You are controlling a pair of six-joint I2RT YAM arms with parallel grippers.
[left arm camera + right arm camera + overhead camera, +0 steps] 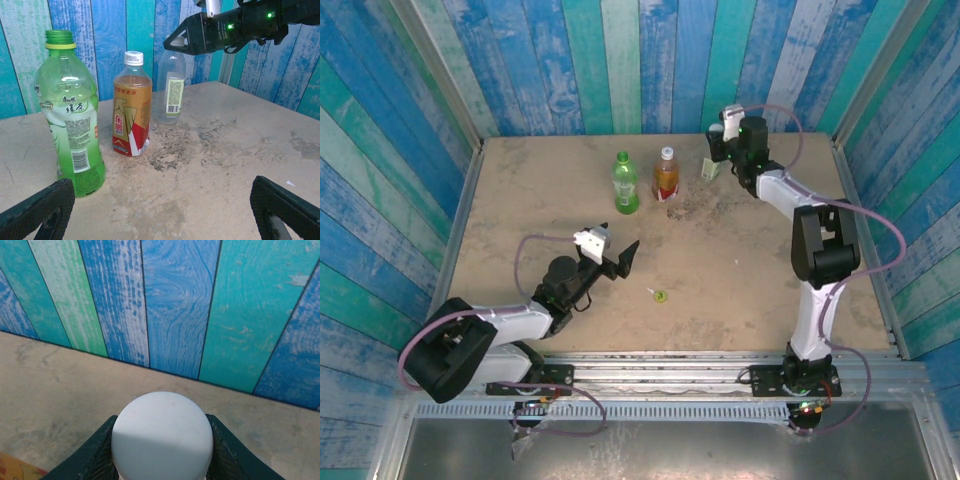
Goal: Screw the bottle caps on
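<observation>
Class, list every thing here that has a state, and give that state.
green bottle: upright, uncapped.
amber bottle: upright, capped.
clear bottle: upright, white cap on neck.
yellow-green cap: loose on table.
left pincer: open, empty.
right pincer: shut on white cap.

Table (520, 190): three bottles stand upright in a row across the far half. The left bottle (625, 186) and middle bottle (666, 176) are just beside each other, not touching. The right bottle (712, 168) is further right and slightly further back, near the far wall.

The middle bottle has a cap (133, 57) on its neck.

Over the right bottle is the right gripper (718, 150). Its fingers (95, 455) are on either side of that bottle's top cap (161, 432), touching it.

A loose cap (661, 296) lies on the table, well nearer than the bottles and roughly in line with the middle bottle.

The left gripper (620, 238) is on the near side of the left bottle, far-left of the loose cap. Its jaws are spread and it touches neither.
</observation>
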